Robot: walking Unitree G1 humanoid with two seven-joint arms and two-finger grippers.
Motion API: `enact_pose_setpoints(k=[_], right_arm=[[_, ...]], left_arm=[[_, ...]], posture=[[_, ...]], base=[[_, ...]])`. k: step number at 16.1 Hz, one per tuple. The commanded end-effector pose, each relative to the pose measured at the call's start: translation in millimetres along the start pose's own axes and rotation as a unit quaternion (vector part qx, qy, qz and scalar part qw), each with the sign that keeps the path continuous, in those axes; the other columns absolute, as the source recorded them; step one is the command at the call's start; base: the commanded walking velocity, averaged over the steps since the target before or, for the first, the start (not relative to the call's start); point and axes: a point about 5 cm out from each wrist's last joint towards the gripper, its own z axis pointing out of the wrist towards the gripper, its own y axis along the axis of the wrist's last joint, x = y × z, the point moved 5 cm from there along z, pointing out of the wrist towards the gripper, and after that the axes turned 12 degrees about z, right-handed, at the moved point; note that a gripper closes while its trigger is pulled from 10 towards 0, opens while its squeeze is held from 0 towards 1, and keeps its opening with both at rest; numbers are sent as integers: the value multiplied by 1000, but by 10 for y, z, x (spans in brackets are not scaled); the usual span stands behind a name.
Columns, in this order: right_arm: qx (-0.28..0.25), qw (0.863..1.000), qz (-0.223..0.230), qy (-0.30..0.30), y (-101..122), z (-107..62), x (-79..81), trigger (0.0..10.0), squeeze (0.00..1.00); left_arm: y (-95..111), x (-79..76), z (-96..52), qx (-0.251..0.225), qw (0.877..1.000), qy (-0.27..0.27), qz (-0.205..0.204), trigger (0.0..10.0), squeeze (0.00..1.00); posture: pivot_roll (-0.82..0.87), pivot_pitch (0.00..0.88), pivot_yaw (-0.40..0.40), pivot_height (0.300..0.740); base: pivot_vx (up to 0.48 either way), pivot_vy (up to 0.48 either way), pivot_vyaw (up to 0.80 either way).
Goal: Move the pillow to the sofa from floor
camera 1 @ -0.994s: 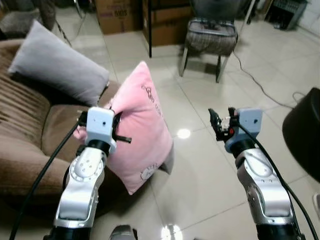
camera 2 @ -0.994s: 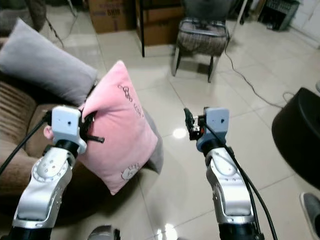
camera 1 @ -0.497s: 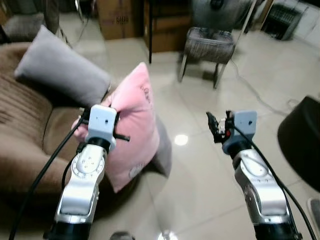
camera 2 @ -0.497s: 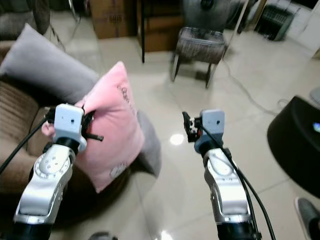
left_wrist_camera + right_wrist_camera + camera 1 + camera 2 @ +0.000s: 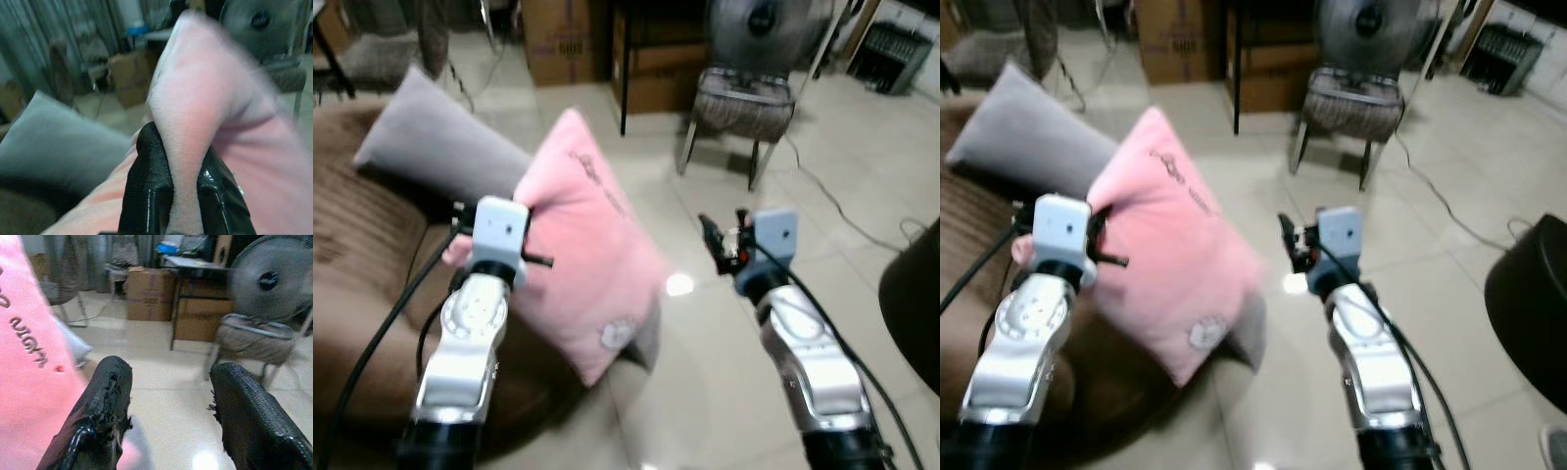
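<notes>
Pillow held up beside the sofa, left tool pinched on its edge

Pillow, pink with a small embroidered figure near its lower corner, is lifted off the floor and tilted, its upper corner toward the room. It hangs partly over the front of the sofa and partly over the tiles. Left tool is closed on a fold of the pillow's edge; in the left wrist view both black fingers press the pink fabric from either side. Right tool is held out over the floor to the right of the pillow, fingers spread wide with nothing between them; the pillow's face with dark lettering lies just beside one finger.

Surface: pale glossy tiles with a bright light reflection. Sofa is brown, ribbed, at the robot's left. A grey cushion leans on the sofa behind the pillow.

Surroundings: a chair with a striped seat stands ahead, well apart, with a fan behind it. Cardboard boxes sit against the far side beside a dark frame. A cable trails across the tiles. A dark rounded object is at the right edge. Head views are slightly blurred.
</notes>
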Motion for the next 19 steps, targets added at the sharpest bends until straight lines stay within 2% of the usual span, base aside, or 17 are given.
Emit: enact_pose_setpoints(k=[1, 6, 9, 12, 14, 15, 17, 19], right_arm=[[5, 1000, -3, -9, -27, -20, -65, 10000, 0], [15, 1000, -11, 19, -81, -9, 39, 10000, 0], [22, 999, -11, 25, -113, -13, 48, 10000, 0], [23, 1000, 4, 13, -131, -26, 17, 10000, 0], [21, 1000, 4, 7, -123, -32, -15, 10000, 0], [20, 1000, 4, 6, -112, -38, -34, 10000, 0], [19, 1000, -5, 12, -88, -55, -75, 10000, 0], [24, 999, -18, 16, -68, -70, -146, 10000, 0]], left_arm=[[152, -12, 0, -30, 1000, 3, 2, 10000, 0], [147, 6, 9, -31, 999, 2, 8, 10000, 0], [150, -12, 4, -31, 999, -1, 10, 10000, 0], [136, -32, 18, -26, 1000, -7, 9, 10000, 0], [122, -135, 44, -21, 999, -31, 8, 10000, 0], [118, -219, 78, -22, 998, -51, 11, 10000, 0], [-18, -197, 241, 19, 999, -28, -8, 10000, 0], [-94, -224, 380, 46, 998, -28, -23, 10000, 0]], posture=[[51, 0, -28, 740], [57, 0, -23, 740], [59, 0, -21, 740], [56, 0, -17, 740], [51, 0, -16, 740], [44, 0, -13, 740], [35, 0, -8, 740], [21, 0, -2, 740]], base=[[401, 0, 800], [401, 0, 800], [400, 0, 800], [368, 0, 0], [0, 0, 0], [0, 0, 0], [0, 0, 0], [0, 0, 0]])
